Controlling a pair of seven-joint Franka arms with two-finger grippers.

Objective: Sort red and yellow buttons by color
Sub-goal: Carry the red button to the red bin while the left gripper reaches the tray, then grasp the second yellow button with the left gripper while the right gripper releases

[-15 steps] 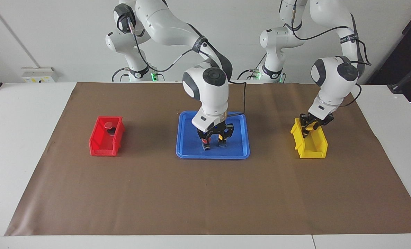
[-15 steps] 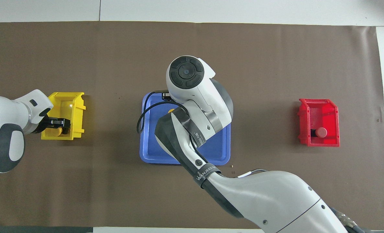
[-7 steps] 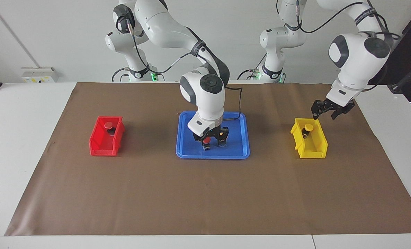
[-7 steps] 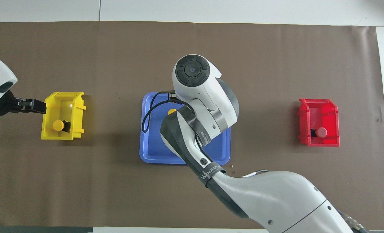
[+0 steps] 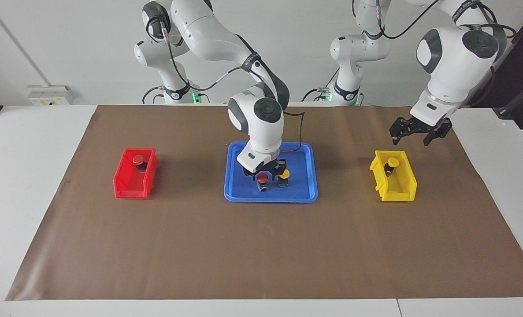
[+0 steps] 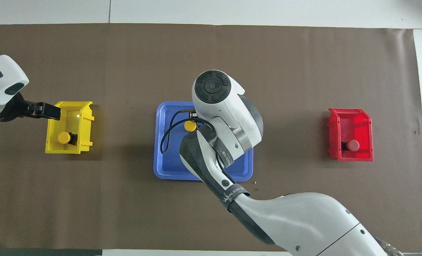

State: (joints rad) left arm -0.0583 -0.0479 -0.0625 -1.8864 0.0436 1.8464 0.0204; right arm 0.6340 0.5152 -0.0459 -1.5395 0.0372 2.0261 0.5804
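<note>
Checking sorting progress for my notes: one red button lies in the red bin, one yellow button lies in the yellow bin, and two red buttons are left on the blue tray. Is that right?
Not quite. The blue tray holds one red button and one yellow button, as the facing view shows. The rest stands: a red button in the red bin, a yellow button in the yellow bin.

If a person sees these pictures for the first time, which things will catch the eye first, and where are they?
Three bright containers stand in a row on the brown mat: a red bin at the right arm's end, a blue tray in the middle, a yellow bin at the left arm's end. The right gripper is down in the tray at a red button and a yellow button. The left gripper hangs open above the yellow bin.
</note>
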